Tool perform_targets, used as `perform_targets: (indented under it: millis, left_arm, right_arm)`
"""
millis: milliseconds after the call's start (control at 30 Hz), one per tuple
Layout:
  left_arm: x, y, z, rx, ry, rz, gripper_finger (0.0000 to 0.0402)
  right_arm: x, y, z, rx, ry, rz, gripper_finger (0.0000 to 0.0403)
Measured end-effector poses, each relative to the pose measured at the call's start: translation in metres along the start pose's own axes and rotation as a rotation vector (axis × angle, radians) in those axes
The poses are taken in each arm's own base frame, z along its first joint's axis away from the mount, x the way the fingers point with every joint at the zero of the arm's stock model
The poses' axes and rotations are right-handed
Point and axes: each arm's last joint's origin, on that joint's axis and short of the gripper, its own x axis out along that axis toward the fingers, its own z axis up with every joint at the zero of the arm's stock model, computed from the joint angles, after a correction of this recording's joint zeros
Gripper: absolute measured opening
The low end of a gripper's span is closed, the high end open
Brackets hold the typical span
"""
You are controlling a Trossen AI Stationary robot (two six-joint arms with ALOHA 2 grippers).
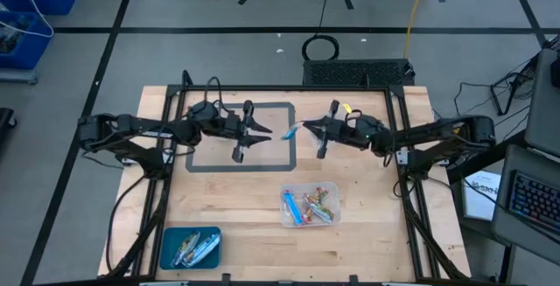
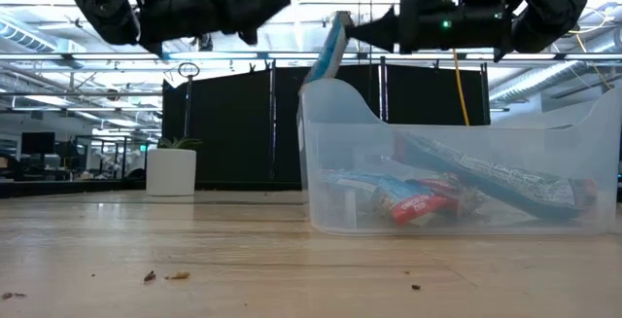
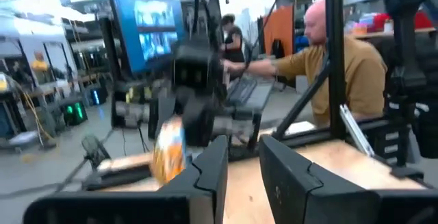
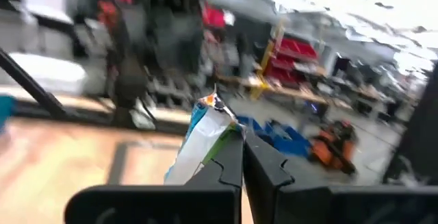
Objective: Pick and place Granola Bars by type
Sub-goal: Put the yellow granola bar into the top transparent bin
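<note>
- The step in hand looks like a handover in mid-air above the table: the right gripper point(image 1: 305, 129) is holding a blue-white granola bar point(image 1: 291, 131), its fingers clamped on one end, the rest sticking out toward the left arm.
- The left gripper point(image 1: 265, 135) is hovering just beside the bar's free end, fingers slightly apart and gripping nothing.
- Next, the bar probably needs carrying to its matching container: the blue tray point(image 1: 166, 239) at the table's near left corner, or the clear bin point(image 1: 285, 219) of mixed bars.
</note>
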Motion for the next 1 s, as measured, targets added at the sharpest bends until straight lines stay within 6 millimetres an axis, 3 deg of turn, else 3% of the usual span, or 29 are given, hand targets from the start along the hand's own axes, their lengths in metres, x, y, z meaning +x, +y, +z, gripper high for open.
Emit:
perform_targets:
  millis: [333, 733, 1000]
  left_arm:
    - [-0.017, -0.001, 0.007, -0.042, 0.169, 0.116, 0.0092]
    - [-0.025, 0.001, 0.007, -0.062, 0.241, 0.166, 0.0093]
    - [-0.027, 0.001, 0.001, -0.064, 0.311, 0.208, 0.0093]
  right_arm:
    - [-0.013, -0.005, -0.018, -0.105, 0.366, -0.214, 0.0]
    - [-0.036, -0.014, 0.005, -0.11, 0.408, -0.266, 0.0]
    - [-0.061, -0.017, 0.001, -0.07, 0.613, -0.33, 0.0]
